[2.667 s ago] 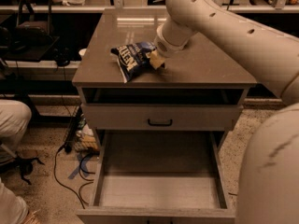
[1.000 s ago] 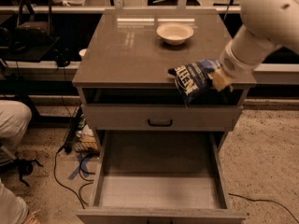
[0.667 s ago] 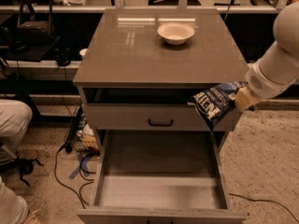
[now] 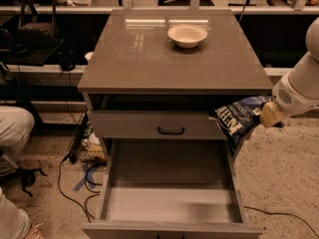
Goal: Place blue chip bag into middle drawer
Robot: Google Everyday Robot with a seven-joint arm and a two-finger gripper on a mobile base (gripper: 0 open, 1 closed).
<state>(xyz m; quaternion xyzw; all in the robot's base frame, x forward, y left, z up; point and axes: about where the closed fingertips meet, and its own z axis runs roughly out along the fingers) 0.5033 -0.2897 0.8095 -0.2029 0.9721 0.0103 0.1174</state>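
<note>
You are holding the bag [image 4: 240,119] lower than in the frame a moment ago, and it is now hanging in the air off the cabinet's right front corner. It is level with the closed drawer front [image 4: 149,125] and just above the right wall of the open drawer [image 4: 169,203]. Your gripper [image 4: 264,115] is pinching the bag by its right end, out beside the cabinet. To do this step well, you should be sweeping left until the whole bag is over the bare floor, not the side wall. Then you should be lowering it past the drawer front without brushing that, and letting go only once it is low inside. The bowl [image 4: 187,35] is sitting well clear on the top [image 4: 144,63].
</note>
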